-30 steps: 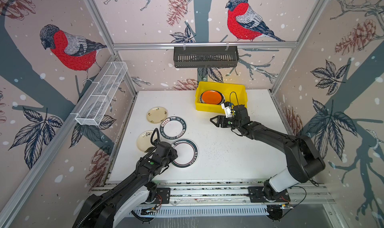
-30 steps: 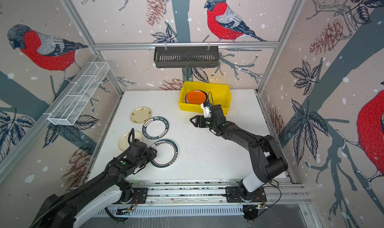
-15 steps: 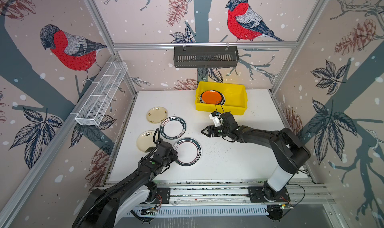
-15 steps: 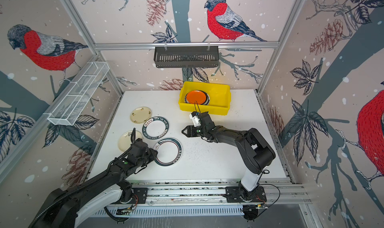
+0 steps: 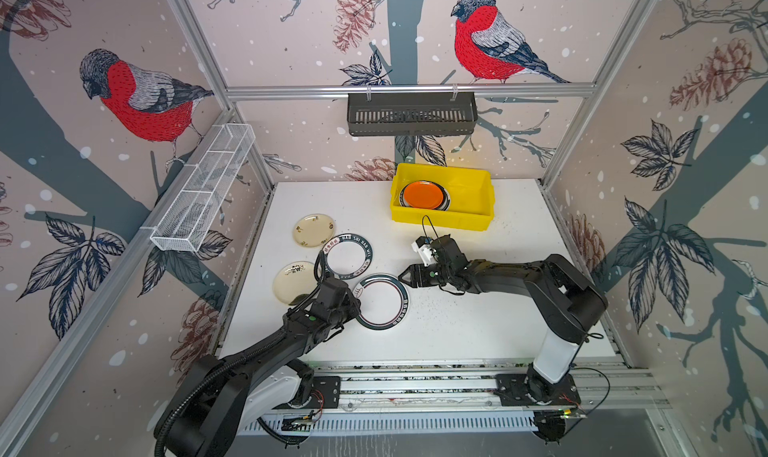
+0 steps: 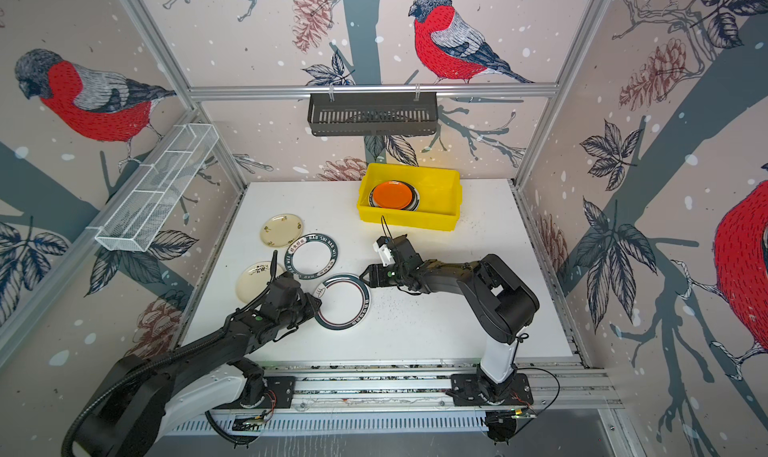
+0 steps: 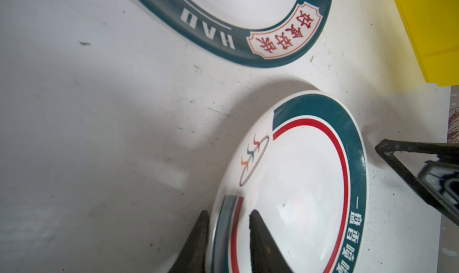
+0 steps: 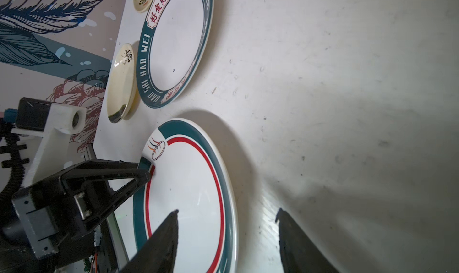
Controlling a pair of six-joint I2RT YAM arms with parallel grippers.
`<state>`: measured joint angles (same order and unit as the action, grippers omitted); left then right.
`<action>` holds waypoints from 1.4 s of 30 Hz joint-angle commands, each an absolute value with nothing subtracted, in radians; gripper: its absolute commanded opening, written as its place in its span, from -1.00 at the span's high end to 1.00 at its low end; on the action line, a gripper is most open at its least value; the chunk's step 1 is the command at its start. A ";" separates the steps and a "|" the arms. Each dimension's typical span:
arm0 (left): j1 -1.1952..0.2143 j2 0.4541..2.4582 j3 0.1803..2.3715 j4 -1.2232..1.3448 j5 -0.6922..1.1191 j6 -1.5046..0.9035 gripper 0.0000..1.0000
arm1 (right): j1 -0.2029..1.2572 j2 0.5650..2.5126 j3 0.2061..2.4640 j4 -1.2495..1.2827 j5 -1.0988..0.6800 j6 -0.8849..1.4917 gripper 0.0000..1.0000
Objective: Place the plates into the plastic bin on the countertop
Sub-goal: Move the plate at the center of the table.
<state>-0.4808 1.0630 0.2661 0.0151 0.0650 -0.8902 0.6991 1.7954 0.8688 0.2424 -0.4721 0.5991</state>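
Closest to my base, my left gripper (image 7: 227, 213) is clamped on the rim of the red-ringed plate (image 7: 298, 184), one finger on its face and one under its lip. I hold it by the edge because a flat plate gives me nothing else to pinch. The broad shadow under it suggests it is tipped up off the worktop (image 5: 457, 322) rather than lying flat.

Across that plate, my right gripper (image 8: 227, 212) stands open and holds nothing. One finger is over the plate's face and the other is past the rim, above bare worktop. I judge it is lined up to take the raised edge, since that arm sits nearer the bin.

Beyond, the lettered plate (image 5: 348, 256) lies flat, just beside the one I hold. The two cream plates (image 5: 291, 282) lie on the worktop toward my left side, one nearer and one farther back.

Farthest back, the plastic bin (image 5: 440, 222) stands on the worktop against the rear wall. The orange plate (image 5: 423, 195) lies in its left half on top of a dark-rimmed one, and its right half is free for more.
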 commanded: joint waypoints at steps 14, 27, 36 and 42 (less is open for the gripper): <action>-0.480 1.164 0.294 0.086 0.108 -0.844 0.40 | 0.640 1.758 0.847 0.210 -0.419 0.566 -0.27; -0.480 1.202 0.360 0.071 0.113 -0.809 0.40 | 0.598 1.721 0.841 0.180 -0.412 0.542 -0.27; -0.480 1.206 0.370 0.048 0.117 -0.779 0.40 | 0.589 1.715 0.827 0.175 -0.414 0.537 -0.28; -0.480 1.209 0.367 0.060 0.130 -0.769 0.40 | 0.595 1.698 0.797 0.181 -0.437 0.542 -0.29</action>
